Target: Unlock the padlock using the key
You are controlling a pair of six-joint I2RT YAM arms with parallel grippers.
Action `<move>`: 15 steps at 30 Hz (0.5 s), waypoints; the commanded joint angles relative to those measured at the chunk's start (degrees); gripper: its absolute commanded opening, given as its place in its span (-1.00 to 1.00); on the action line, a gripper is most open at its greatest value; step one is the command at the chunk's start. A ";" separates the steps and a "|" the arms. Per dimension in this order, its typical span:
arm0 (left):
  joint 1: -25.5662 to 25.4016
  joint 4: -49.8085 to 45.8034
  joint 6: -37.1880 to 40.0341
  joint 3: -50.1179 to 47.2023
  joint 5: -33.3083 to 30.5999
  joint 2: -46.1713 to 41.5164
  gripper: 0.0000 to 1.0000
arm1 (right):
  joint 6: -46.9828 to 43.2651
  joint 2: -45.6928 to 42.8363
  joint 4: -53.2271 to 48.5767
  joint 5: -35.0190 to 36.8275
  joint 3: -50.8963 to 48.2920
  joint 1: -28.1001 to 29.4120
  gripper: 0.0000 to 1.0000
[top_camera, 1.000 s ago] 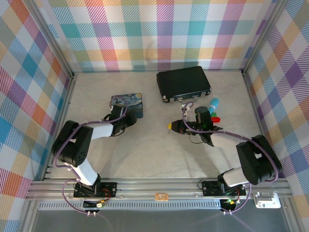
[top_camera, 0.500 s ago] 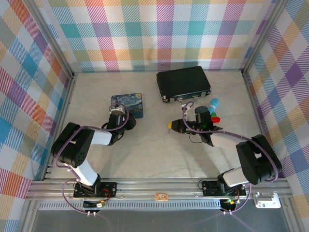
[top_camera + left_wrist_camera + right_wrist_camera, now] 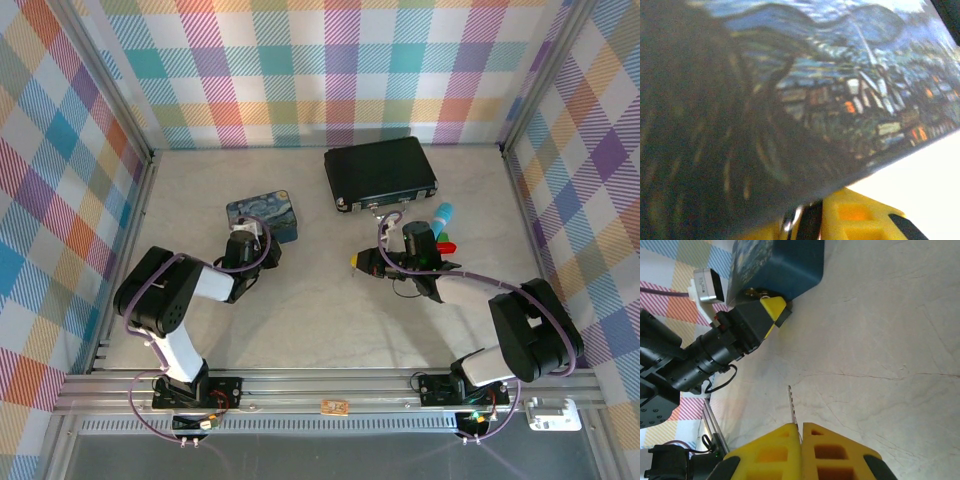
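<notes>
This is a robot test cell in a lab, not a lived-in room. A pale marble-patterned tabletop (image 3: 320, 320) is boxed in by silver aluminium framing posts (image 3: 547, 75) and pastel plaid wall panels (image 3: 330, 70). Along the tabletop's near edge, a slotted aluminium rail (image 3: 300, 385) carries two black-and-white cabled robot arms (image 3: 165, 300).

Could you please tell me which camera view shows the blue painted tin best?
The top external view: the blue painted tin shows nearly whole there, with its painted lid facing up. The left wrist view gives a blurred close-up of the painted lid. The right wrist view catches one dark blue corner at the frame's top.
</notes>
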 commanded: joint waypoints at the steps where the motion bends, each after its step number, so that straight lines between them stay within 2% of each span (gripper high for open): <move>1: -0.03 -0.90 -1.46 -2.09 2.45 -1.45 -0.65 | 0.34 -0.72 -1.07 0.96 0.87 0.34 -1.00; 7: -0.03 -4.90 -5.51 -1.44 4.44 -6.82 -0.98 | 1.55 0.23 0.84 0.92 1.02 0.34 -1.00; 11: -0.03 -8.28 -9.49 0.23 6.79 -8.63 -1.00 | 3.60 1.46 3.73 0.50 0.26 0.34 -1.00; 15: -0.11 -9.27 -19.23 -0.07 8.34 -10.80 -1.00 | 6.53 3.04 7.66 1.70 -1.15 1.70 -1.00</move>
